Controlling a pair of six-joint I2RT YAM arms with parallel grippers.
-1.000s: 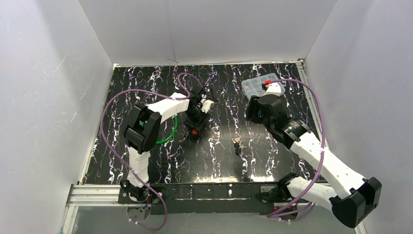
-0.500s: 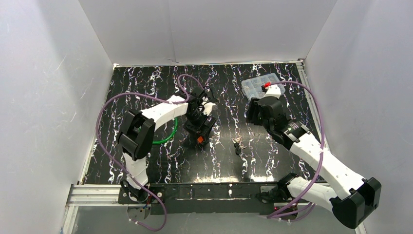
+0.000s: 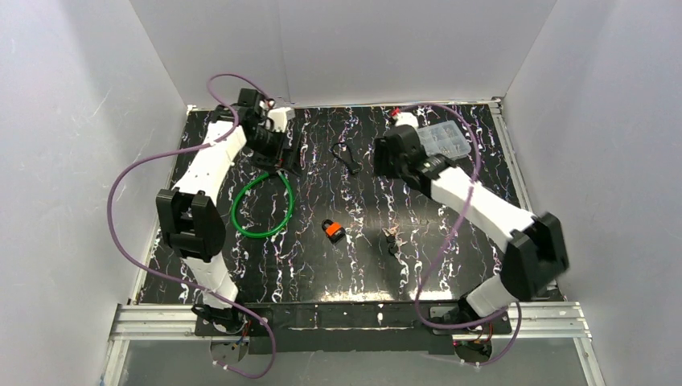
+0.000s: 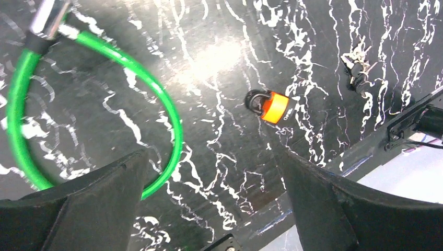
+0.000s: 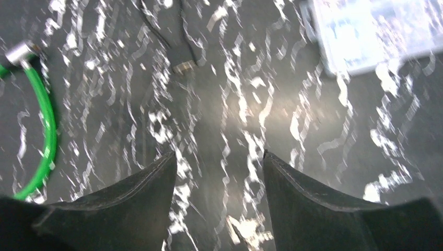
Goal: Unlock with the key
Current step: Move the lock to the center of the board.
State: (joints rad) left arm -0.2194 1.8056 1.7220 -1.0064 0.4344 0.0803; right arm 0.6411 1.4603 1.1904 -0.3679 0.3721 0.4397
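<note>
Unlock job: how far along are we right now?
Done: nothing visible. The orange padlock lies on the table with no key visible in it; the keys lie beside it, not touching.
In hand: nothing. The left gripper and right gripper are both open and empty.
Left: pick up the keys, insert one, turn.

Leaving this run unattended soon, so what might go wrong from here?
The padlock lies loose, so a key pushed in may just slide it. The keys are small and dark on the dark patterned table, easy to misgrasp. The green cable loop lies beside the way from the left gripper to the padlock and might snag.
</note>
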